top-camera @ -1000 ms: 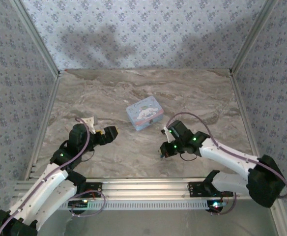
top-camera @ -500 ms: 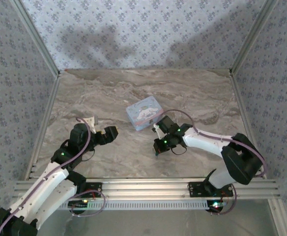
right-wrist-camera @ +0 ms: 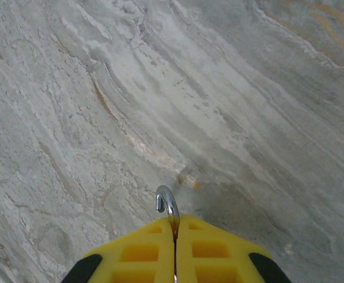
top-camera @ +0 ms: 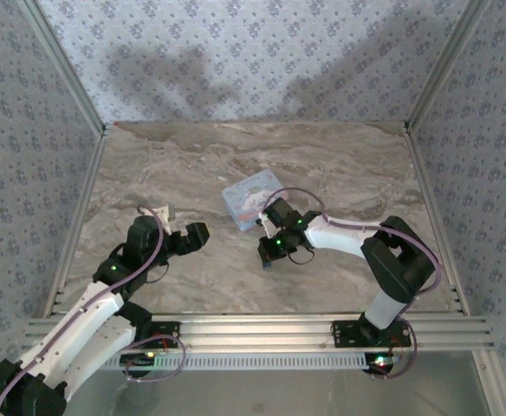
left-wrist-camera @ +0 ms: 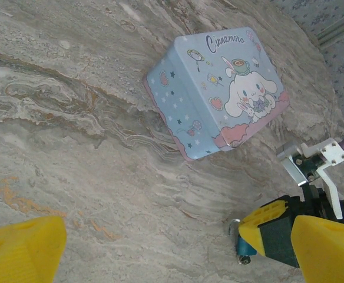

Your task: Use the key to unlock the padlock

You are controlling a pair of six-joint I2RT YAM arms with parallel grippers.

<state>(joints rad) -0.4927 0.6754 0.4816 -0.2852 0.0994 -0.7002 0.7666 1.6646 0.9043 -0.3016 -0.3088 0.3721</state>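
Observation:
The padlock point(left-wrist-camera: 243, 244) is a tiny teal-blue block with a thin metal shackle point(right-wrist-camera: 167, 203). It hangs just above the marble, near the table's middle. My right gripper point(right-wrist-camera: 174, 221) is shut on that shackle, whose hooked free end pokes out between the yellow fingers. In the top view the right gripper point(top-camera: 267, 254) points down in front of the tin. A small silvery bit point(left-wrist-camera: 244, 259) shows at the padlock's lower end; I cannot tell whether it is the key. My left gripper point(left-wrist-camera: 172, 259) stands wide open with nothing between its fingers, a short way left of the padlock, and shows in the top view too point(top-camera: 194, 234).
A light-blue cartoon-printed tin point(top-camera: 249, 198) lies just behind the right gripper, also seen from the left wrist point(left-wrist-camera: 219, 94). Patterned walls and metal rails close the table's sides. An aluminium rail point(top-camera: 253, 329) runs along the near edge.
The right arm has swung left and forward with the padlock, from the right-centre to just in front of the tin. The left arm has hardly moved.

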